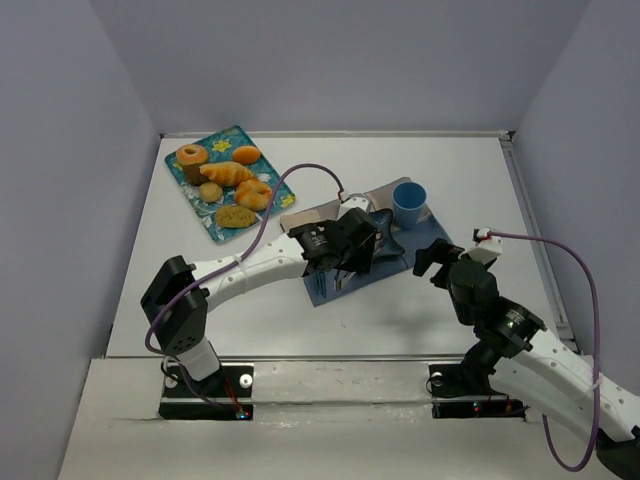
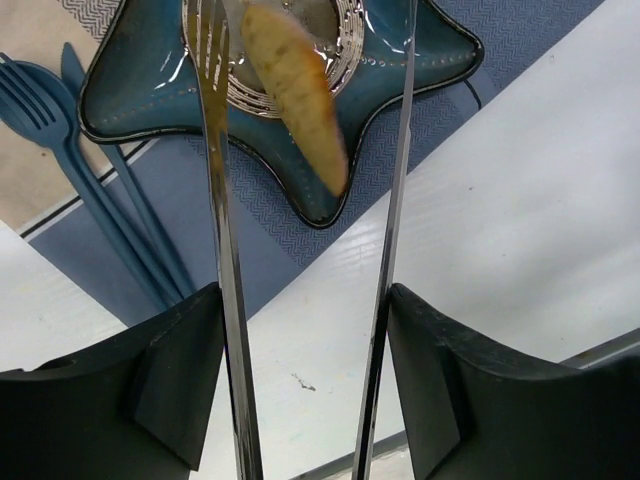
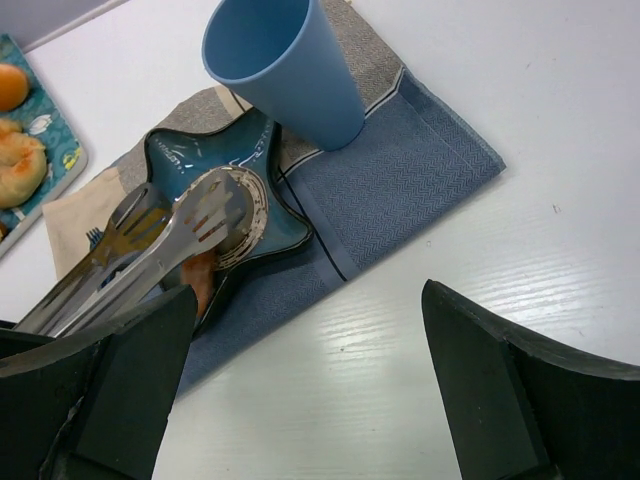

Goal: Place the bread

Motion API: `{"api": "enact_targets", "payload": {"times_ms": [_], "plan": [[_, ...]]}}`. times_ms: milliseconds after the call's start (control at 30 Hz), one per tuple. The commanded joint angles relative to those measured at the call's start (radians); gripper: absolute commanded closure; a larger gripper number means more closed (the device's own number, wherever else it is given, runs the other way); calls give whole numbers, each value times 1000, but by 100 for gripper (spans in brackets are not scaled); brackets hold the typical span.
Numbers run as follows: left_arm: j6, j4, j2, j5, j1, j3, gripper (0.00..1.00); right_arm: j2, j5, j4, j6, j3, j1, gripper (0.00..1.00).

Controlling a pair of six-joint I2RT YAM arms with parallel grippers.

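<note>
Left pincer point(image 2: 305, 295): pressed in on a pair of metal tongs point(image 2: 222, 200), one tong arm against the inner face of each finger. Tong arms spread at the tips, reaching over a dark blue star-shaped dish point(image 2: 130, 90).

Bread point(image 2: 298, 95): one long, golden-brown piece, over the dish, running from its ringed centre toward one point of the star. Close to the left tong arm, well apart from the right one, so not pinched between them. Blurred in the left wrist view; cannot tell whether resting on the dish or just above it. Hidden under the left arm in the top view.

Right pincer point(image 3: 308, 300): spread wide, holding nothing, over the near right edge of a blue place mat point(image 3: 400, 170).

Place mat: at the middle of the desk point(image 1: 450, 160), carrying the dish. Light blue cup point(image 3: 285, 65): upright on the mat's far right corner, just beside the dish. Blue plastic fork point(image 2: 40, 110): flat on the mat beside the dish, with a second blue utensil alongside, type not clear.

Patterned teal tray point(image 1: 222, 145): at the far left of the desk, close beside the mat. On it: a doughnut point(image 1: 192, 154), a croissant point(image 1: 227, 173) and several other baked pieces.
</note>
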Motion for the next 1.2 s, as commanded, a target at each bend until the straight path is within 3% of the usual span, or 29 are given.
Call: {"api": "enact_targets", "payload": {"times_ms": [0, 300, 467, 800, 967, 1167], "plan": [[9, 2, -38, -39, 1, 42, 27, -10, 37, 3, 11, 2, 3, 0], [-69, -108, -120, -220, 15, 88, 27, 13, 24, 1, 6, 13, 3, 0], [-104, -115, -235, -235, 95, 13, 27, 13, 29, 0, 1, 16, 3, 0], [-210, -116, -537, -134, 443, -249, 28, 1, 46, 1, -2, 10, 3, 0], [-178, -93, -574, -21, 639, -366, 29, 16, 47, 1, -3, 10, 3, 0], [-148, -17, -552, 53, 757, -427, 30, 22, 55, 0, -2, 13, 3, 0]]}}
